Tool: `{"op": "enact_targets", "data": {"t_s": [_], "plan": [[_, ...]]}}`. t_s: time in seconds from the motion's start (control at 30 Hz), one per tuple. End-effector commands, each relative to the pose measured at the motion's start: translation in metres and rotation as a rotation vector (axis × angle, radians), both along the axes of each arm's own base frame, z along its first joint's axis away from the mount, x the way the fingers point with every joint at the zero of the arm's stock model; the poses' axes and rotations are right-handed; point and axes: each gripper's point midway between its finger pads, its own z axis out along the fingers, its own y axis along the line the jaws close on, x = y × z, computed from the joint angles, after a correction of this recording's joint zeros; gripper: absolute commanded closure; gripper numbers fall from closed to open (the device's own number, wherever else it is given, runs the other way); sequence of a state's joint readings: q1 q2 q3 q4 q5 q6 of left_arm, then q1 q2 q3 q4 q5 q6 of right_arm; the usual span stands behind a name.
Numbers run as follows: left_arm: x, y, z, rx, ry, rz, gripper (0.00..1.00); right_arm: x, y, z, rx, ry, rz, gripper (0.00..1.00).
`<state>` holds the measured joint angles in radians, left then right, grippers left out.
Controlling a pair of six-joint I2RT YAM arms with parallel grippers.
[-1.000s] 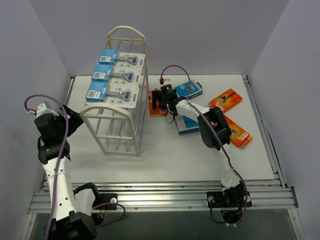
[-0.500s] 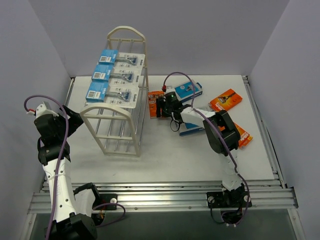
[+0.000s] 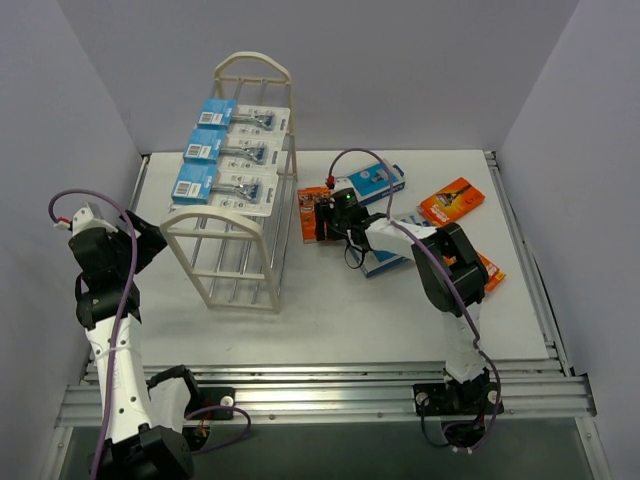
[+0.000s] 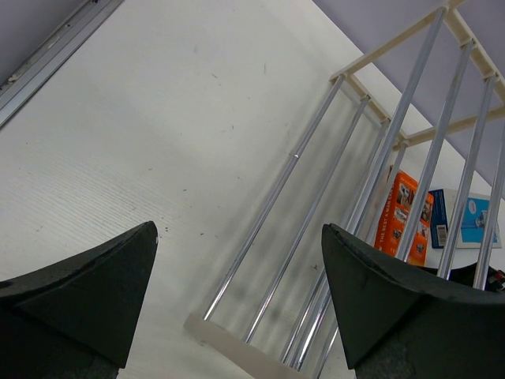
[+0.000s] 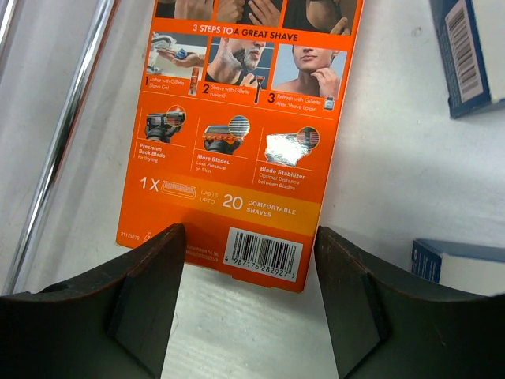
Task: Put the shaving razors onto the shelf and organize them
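The shelf (image 3: 240,230) stands at the left centre, with three white-and-blue razor packs (image 3: 235,150) lying on its top tier. Just right of it is an orange razor box (image 3: 312,215). My right gripper (image 3: 322,215) is on this box. In the right wrist view the fingers of the right gripper (image 5: 248,237) are on the orange box (image 5: 237,118) at its barcode end. My left gripper (image 3: 148,238) hovers left of the shelf. In its own view the left gripper (image 4: 241,237) is open and empty, facing the shelf's lower rods (image 4: 276,205).
More razor boxes lie on the table to the right: blue-and-white ones (image 3: 375,180) (image 3: 385,255) and orange ones (image 3: 452,198) (image 3: 485,270). A shelf rod (image 5: 59,150) runs close to the held box's left side. Walls enclose the table on three sides.
My right gripper has narrowed onto the orange box, and the right arm's elbow has swung right. The box has shifted slightly toward the near side. The left arm has not moved.
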<state>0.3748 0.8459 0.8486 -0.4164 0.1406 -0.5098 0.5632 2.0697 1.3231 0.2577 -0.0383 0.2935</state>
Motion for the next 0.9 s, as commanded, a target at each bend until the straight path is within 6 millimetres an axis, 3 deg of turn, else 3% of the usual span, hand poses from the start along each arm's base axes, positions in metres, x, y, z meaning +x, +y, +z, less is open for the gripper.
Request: {"op": "enact_targets", "data": {"t_s": [0.0, 0.3, 0.53, 0.67, 0.87], "plan": [[0.001, 0.002, 0.009, 0.029, -0.024, -0.002, 0.06, -0.076, -0.04, -0.062, -0.221, 0.26, 0.077, 0.41], [0.001, 0.0, 0.01, 0.029, -0.027, -0.008, 0.06, -0.111, -0.041, -0.05, -0.235, 0.26, 0.15, 0.4], [0.0, -0.001, 0.012, 0.028, -0.037, -0.011, 0.06, -0.15, -0.041, -0.038, -0.171, 0.283, 0.157, 0.35], [0.0, -0.003, 0.013, 0.03, -0.039, -0.014, 0.06, -0.163, -0.024, -0.024, -0.034, 0.261, 0.194, 0.29], [-0.001, -0.004, 0.014, 0.037, -0.041, -0.016, 0.06, -0.184, 0.002, -0.013, 0.102, 0.25, 0.296, 0.27]]}}
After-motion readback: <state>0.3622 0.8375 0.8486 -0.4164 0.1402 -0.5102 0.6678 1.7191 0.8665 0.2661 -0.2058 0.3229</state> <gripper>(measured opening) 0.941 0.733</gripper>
